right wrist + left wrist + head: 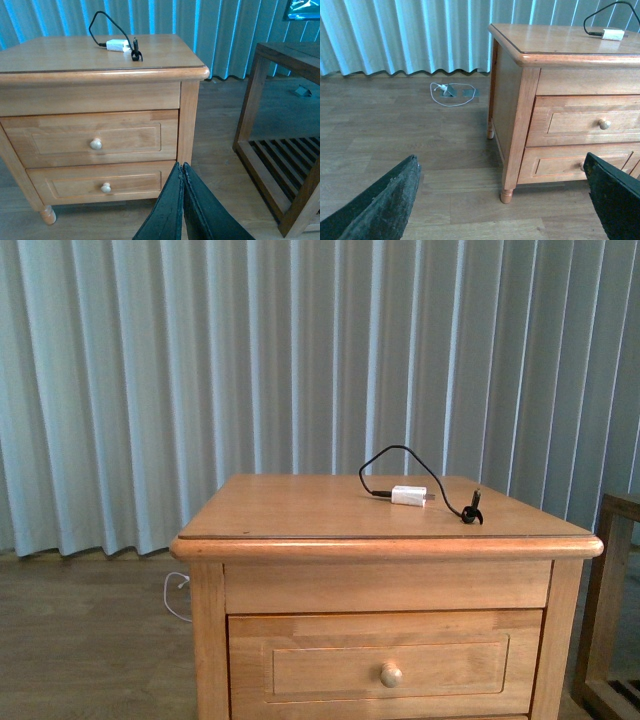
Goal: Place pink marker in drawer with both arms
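Jaws of your left gripper [502, 200] stand wide open with nothing between them, and jaws of your right gripper [182, 200] are pressed together, also holding nothing. You have both arms low, in front of the nightstand [385, 585]: the left one looks at its left front corner from above the floor, the right one looks at its front from above the top edge. You see the upper drawer [92, 137] closed, its round knob [95, 144] facing you, and the lower drawer [102, 184] closed under it. On the nightstand top lies a white plug [408, 495] with a black cable [385, 455]. You cannot see the pink marker in any view.
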